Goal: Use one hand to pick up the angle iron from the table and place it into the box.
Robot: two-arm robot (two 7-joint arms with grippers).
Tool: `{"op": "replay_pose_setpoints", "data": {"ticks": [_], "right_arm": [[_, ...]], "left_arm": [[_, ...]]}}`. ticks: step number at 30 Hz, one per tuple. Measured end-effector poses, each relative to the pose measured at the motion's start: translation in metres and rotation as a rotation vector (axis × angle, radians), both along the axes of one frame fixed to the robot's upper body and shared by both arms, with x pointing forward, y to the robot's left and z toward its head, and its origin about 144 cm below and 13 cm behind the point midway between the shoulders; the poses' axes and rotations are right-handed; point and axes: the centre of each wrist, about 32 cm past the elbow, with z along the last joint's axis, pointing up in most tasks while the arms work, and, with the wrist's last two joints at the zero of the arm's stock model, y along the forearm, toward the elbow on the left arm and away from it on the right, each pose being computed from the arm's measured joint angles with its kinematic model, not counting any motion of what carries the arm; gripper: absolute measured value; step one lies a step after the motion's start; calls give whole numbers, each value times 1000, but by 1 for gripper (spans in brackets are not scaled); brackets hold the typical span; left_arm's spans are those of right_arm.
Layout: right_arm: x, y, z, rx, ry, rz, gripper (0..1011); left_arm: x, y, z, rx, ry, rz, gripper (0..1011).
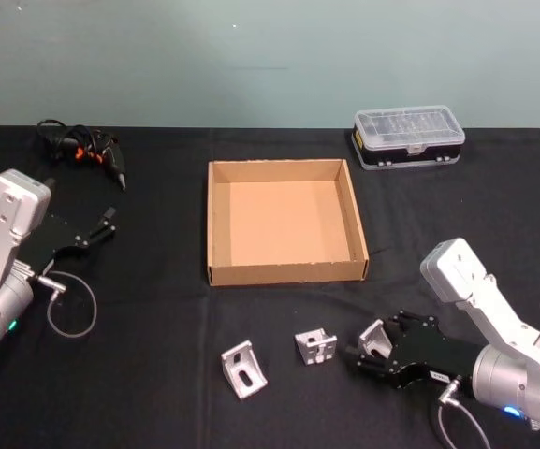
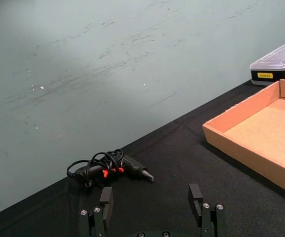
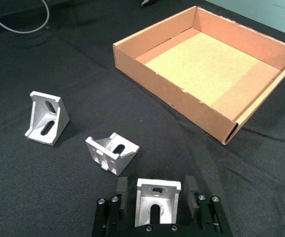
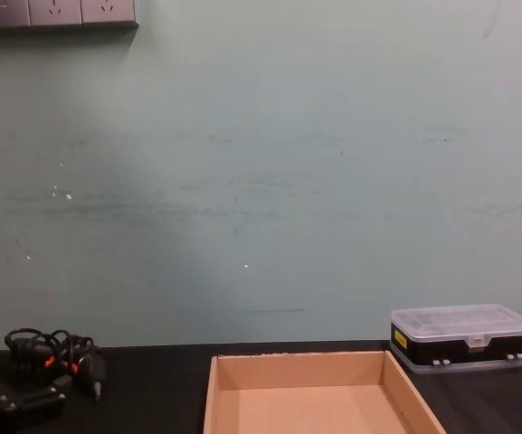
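Three silver angle irons lie on the black table in front of the tan cardboard box. One angle iron is on the left and a second is in the middle. The third angle iron sits on the table between the fingers of my right gripper. That gripper is open, with a narrow gap on each side of the iron. The box is empty. My left gripper is parked open at the table's left.
A clear-lidded black organiser case stands behind the box on the right. A black tool with a coiled cable lies at the back left. A loop of grey cable hangs by the left arm.
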Motion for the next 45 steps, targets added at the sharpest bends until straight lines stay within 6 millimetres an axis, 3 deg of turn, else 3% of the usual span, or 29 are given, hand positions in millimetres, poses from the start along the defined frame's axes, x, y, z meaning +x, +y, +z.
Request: {"op": "replay_pose_setpoints", "data": {"ticks": [6, 11, 19, 28, 35, 45], "right_arm": [[-1, -1, 0, -2, 0, -6, 538], [-1, -2, 0, -1, 0, -11, 451], [-3, -3, 5, 7, -24, -25, 451], [3, -8, 38, 20, -159, -81, 451], [29, 0, 57, 16, -252, -105, 451], [73, 19, 63, -11, -276, -70, 451]], "left_arm": [[0, 0, 0, 0, 0, 0, 1000], [0, 0, 0, 0, 0, 0, 1000], [0, 0, 0, 0, 0, 0, 1000], [0, 0, 0, 0, 0, 0, 1000], [0, 0, 0, 0, 0, 0, 1000], [0, 0, 0, 0, 0, 0, 1000]]}}
